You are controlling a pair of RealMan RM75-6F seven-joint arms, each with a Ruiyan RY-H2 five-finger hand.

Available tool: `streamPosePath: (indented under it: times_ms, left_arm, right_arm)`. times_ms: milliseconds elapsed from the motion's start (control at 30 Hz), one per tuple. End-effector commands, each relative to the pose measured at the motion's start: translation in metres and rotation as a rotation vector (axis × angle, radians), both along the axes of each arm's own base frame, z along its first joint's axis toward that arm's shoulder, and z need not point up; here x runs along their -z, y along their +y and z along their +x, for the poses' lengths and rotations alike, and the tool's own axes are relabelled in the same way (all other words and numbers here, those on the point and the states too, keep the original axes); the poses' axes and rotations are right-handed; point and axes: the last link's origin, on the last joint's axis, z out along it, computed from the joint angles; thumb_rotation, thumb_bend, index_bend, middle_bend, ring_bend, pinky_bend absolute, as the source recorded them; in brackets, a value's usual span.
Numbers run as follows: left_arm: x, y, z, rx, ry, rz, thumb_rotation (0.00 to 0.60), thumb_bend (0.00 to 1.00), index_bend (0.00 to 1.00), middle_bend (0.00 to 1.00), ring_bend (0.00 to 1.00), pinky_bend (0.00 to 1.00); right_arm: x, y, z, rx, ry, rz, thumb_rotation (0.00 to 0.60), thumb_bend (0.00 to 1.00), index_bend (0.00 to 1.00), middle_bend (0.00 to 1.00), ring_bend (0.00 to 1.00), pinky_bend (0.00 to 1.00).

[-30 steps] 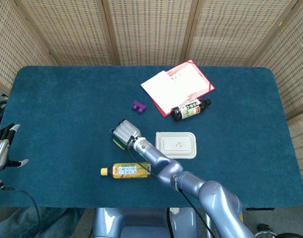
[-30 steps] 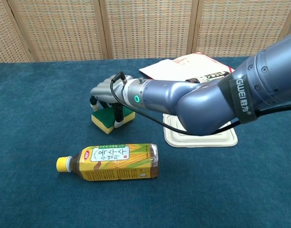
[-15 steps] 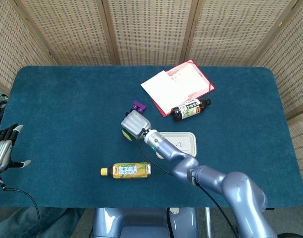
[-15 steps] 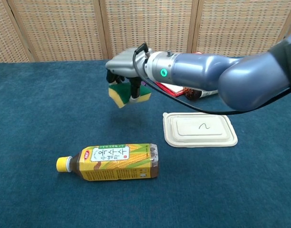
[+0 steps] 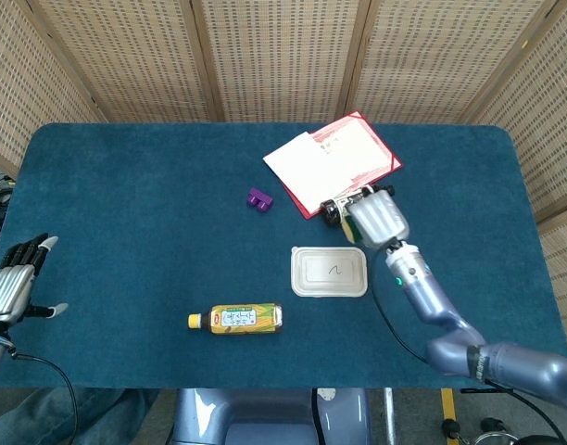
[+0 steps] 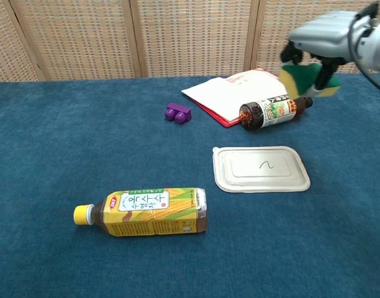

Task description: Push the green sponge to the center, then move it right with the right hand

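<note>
On the blue table [image 5: 126, 176] I see a white lidded tray [image 6: 261, 168] at center, a red folder [image 5: 334, 162] behind it, and a corn-tea bottle [image 6: 143, 212] lying near the front. My right hand [image 6: 323, 34] grips the green sponge [image 6: 305, 81] in the air over the dark bottle [image 6: 274, 112], fingers closed around it. My left hand [image 5: 13, 286] hangs off the left edge, fingers spread, holding nothing. Smallest is a purple block [image 5: 259, 198].
</note>
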Motion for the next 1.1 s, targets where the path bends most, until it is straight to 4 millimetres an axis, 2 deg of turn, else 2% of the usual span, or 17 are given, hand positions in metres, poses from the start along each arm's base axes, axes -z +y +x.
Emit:
streamPosePath:
  times_ms: [33,300,567,867,1100]
  left_arm:
    - [0.000,-0.001,0.002,0.010,-0.003,-0.003,0.600,0.07,0.00,0.00,0.00,0.00]
    - [0.002,-0.004,0.006,0.029,-0.002,-0.015,0.600,0.07,0.00,0.00,0.00,0.00]
    - [0.001,-0.008,0.010,0.044,-0.007,-0.014,0.600,0.07,0.00,0.00,0.00,0.00]
    - [-0.001,-0.009,0.008,0.042,-0.011,-0.016,0.600,0.07,0.00,0.00,0.00,0.00]
    - [0.000,-0.008,0.007,0.033,-0.009,-0.024,0.600,0.07,0.00,0.00,0.00,0.00]
  right_arm:
    - [-0.010,0.021,-0.037,0.136,0.063,-0.031,0.600,0.27,0.54,0.49,0.32,0.36]
    - [-0.002,0.035,-0.052,0.254,0.145,-0.052,0.600,0.27,0.54,0.48,0.31,0.36]
    - [0.024,0.044,-0.057,0.332,0.205,-0.035,0.600,0.27,0.54,0.48,0.31,0.36]
    - [0.050,0.042,-0.064,0.367,0.229,-0.010,0.600,0.27,0.54,0.47,0.30,0.36]
    - [0.062,0.041,-0.072,0.370,0.270,0.001,0.600,0.27,0.54,0.45,0.28,0.36]
